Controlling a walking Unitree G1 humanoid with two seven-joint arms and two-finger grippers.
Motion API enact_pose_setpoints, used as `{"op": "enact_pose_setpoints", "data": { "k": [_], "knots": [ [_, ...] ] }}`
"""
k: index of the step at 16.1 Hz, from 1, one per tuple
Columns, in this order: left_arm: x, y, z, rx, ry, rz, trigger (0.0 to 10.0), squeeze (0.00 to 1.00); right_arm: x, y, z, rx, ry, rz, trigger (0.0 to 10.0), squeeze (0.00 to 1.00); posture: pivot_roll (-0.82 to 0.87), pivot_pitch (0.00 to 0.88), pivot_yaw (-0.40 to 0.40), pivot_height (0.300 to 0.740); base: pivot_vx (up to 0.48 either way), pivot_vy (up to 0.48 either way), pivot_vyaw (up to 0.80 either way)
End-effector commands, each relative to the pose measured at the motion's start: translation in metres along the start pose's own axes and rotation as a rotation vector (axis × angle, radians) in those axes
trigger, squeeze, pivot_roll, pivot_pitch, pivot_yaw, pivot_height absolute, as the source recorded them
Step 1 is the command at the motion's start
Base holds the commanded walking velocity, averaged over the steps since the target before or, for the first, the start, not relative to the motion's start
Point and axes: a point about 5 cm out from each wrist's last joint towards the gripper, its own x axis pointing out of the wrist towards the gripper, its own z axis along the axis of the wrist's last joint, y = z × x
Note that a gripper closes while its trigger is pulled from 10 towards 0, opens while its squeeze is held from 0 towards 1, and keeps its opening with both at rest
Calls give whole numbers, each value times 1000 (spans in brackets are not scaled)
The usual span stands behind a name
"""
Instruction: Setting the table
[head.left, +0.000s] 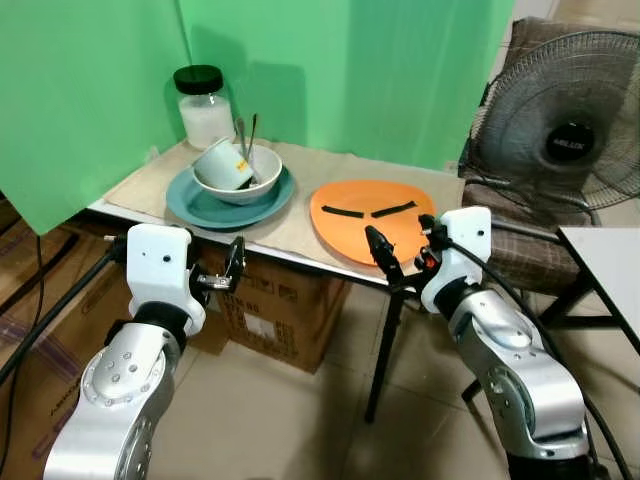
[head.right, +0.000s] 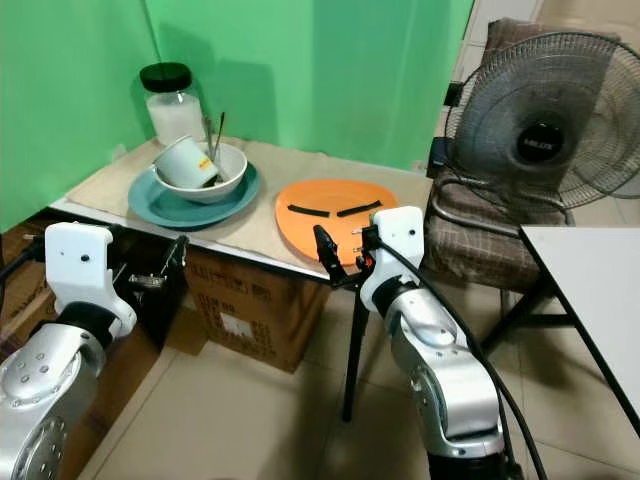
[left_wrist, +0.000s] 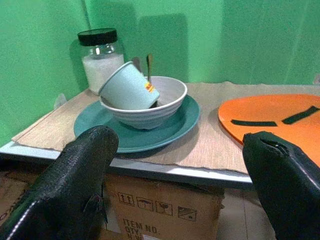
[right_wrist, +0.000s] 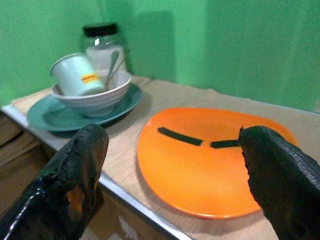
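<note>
Table setting: a teal plate (head.left: 215, 208), a white bowl (head.left: 262, 172), a pale cup (head.left: 222, 163) and an orange plate (head.left: 365, 215) are seen on the table (head.left: 300, 228), on a beige mat (left_wrist: 210, 147).
Left fingers: the black fingers (left_wrist: 75, 185) are held wide apart, nothing between them.
Left gripper (head.left: 233, 262): held well above table height in front of the table edge, short of the teal plate.
Right fingers: the black fingers (right_wrist: 70, 185) are spread apart as well, nothing gripped.
Right gripper (head.left: 400, 250): poised at the near rim of the orange plate; not touching it.
Stack: the bowl is set on the teal plate, the cup is tipped on its side inside the bowl, and utensil handles (head.left: 247, 135) stand up behind it.
Orange plate: marked with two black strips (head.left: 370, 211), just beside the teal plate.
Jar (head.left: 204, 105): black-lidded, white contents, behind the stack.
Surroundings: a cardboard box (head.left: 275, 310) under the table, a fan (head.left: 565, 125) off to the right, a green backdrop (head.left: 330, 70) behind.
</note>
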Motion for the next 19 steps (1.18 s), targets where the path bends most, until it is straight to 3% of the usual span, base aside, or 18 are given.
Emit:
{"op": "enact_pose_setpoints", "data": {
  "k": [1,12,15,19],
  "knots": [
    [0,-3,3,2,-17,-28,10000,0,0,-5,1,4,5,-32,10000,0,21,0,13,740,0,0,-800],
    [-2,4,0,29,-5,-86,10000,0,5,-2,-4,18,30,-31,10000,0,25,0,14,740,0,0,-73],
    [-2,3,0,27,-4,-89,10000,0,5,-2,-4,16,31,-28,10000,0,24,0,14,740,0,0,-800],
    [-1,5,0,26,-8,-94,10000,0,5,-1,-4,16,28,-29,10000,0,24,0,16,740,192,0,0]
  ]
}}
